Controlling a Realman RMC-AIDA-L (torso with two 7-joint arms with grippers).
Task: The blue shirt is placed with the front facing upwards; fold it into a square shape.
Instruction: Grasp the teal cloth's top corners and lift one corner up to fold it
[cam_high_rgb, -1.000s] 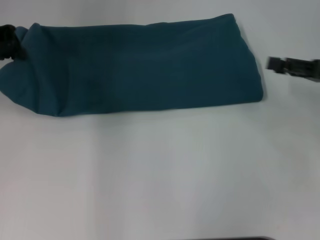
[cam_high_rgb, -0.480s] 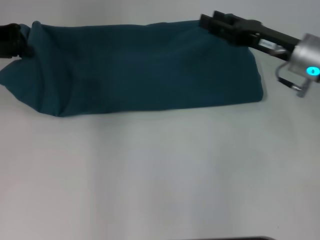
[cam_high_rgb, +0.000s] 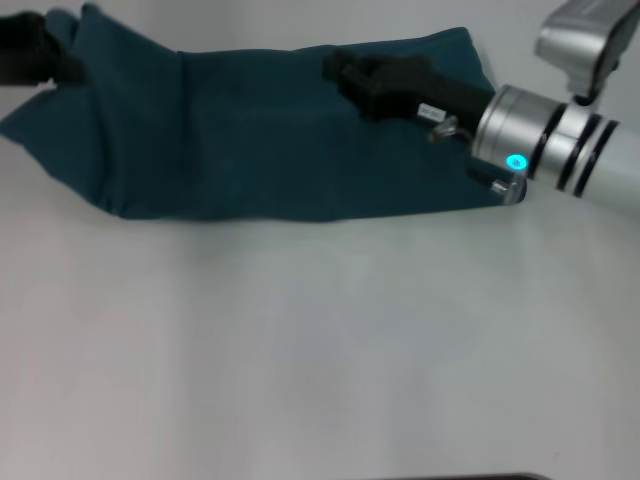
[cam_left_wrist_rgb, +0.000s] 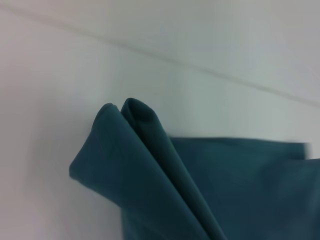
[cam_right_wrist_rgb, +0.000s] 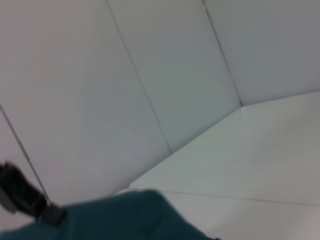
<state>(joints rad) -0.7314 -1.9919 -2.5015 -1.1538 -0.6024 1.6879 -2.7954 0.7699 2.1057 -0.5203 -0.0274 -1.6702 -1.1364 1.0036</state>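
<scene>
Mid-fold: blue shirt (cam_high_rgb: 280, 140) lay as a long band across far side of counter (cam_high_rgb: 320, 340), not yet square.

L claw (cam_high_rgb: 30, 55) sat at far-left corner, apparently pinching the lifted shirt corner, though the grip itself was too dark to confirm. R claw (cam_high_rgb: 345, 72) was over the band's right-centre, low on the cloth; couldn't tell whether open or closed. Judged next move: carry one end across to the other w/ layers kept aligned, halving the band.

left hand (cam_high_rgb: 25, 50) cut by frame edge | right hand (cam_high_rgb: 350, 75) fingers blurred
</scene>
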